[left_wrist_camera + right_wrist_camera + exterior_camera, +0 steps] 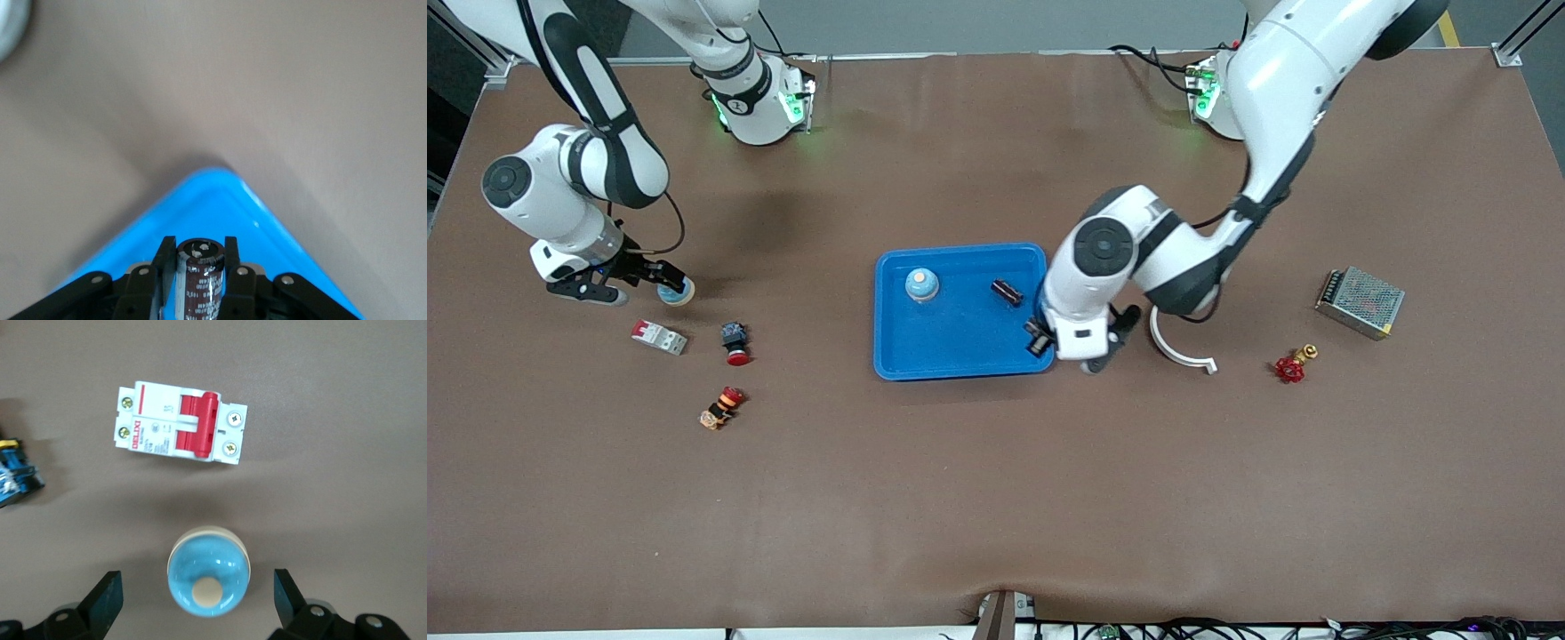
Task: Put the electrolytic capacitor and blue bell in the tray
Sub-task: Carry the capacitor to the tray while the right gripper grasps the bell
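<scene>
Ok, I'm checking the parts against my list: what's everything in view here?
tray: one, bright blue, mid-table
bells: two, blue; one in tray, one on table under right hand
capacitors: two, dark; one lying in tray, one in left hand
circuit breaker: one, white and red, right arm's end
push buttons: two, red-capped, beside breaker
curved piece: one, white, beside tray
valve: one, red, left arm's end
power supply: one, metal, left arm's end
left hand: shut on capacitor, over tray corner
right hand: open, over table bell
</scene>
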You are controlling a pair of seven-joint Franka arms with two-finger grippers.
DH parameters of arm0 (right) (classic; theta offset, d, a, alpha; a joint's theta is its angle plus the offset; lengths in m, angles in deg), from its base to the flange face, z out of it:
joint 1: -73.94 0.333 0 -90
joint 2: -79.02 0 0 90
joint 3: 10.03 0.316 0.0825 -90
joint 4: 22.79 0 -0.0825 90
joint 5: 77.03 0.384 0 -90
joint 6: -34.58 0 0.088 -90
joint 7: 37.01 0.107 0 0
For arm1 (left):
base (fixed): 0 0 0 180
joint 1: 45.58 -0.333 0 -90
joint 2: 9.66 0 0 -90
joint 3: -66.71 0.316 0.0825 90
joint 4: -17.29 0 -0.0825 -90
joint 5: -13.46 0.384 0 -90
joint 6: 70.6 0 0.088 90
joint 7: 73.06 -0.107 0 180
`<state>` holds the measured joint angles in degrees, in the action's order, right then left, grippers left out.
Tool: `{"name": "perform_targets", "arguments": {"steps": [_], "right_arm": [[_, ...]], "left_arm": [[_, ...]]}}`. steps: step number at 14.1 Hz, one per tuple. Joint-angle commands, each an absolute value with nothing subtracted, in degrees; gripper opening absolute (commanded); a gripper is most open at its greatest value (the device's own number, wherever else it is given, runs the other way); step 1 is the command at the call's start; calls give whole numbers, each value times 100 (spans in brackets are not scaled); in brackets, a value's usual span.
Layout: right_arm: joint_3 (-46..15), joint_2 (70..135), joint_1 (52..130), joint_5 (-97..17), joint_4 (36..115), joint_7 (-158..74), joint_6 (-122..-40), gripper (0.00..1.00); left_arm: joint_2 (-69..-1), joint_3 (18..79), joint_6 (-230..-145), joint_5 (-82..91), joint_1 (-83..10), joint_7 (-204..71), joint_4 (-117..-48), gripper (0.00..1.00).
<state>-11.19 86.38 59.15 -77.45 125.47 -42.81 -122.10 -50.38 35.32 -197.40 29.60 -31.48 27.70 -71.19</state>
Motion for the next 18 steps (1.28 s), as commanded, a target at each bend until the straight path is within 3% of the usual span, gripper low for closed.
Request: {"name": "perform_targets", "arguments": {"steps": [1, 6, 11, 12, 13, 14, 18], "right_arm": [[-1011, 8886, 5759, -7809, 12557, -4308, -12598, 100], [-1011, 9290, 5751, -7809, 12627, -4308, -13108, 100], [-1011, 9414, 5698, -7809, 12697, -4308, -13223, 100], [-1011, 9414, 5698, -7809, 12732, -4308, -13232, 100], [-1011, 9414, 5698, -7809, 12767, -4308, -13276, 100], [-1011, 9414, 5698, -7809, 12785, -4308, -13311, 100], [-1011, 9423, 5689, -7809, 12811, -4308, -13302, 100]], "left_arm": [[-5369, 3892, -19698, 2963, -2592, 3213, -6709, 0], [-5667, 4639, -19891, 2963, -1747, 4276, -6700, 0], [-5817, 4737, -19944, 2954, -1675, 4498, -6691, 0], [-5826, 4737, -19944, 2945, -1684, 4481, -6691, 24], [-5817, 4737, -19944, 2971, -1684, 4420, -6691, 65], [-5782, 4746, -19944, 2980, -1684, 4410, -6674, 100], [-5353, 4833, -19717, 3155, -1781, 4139, -6586, 100]]}}
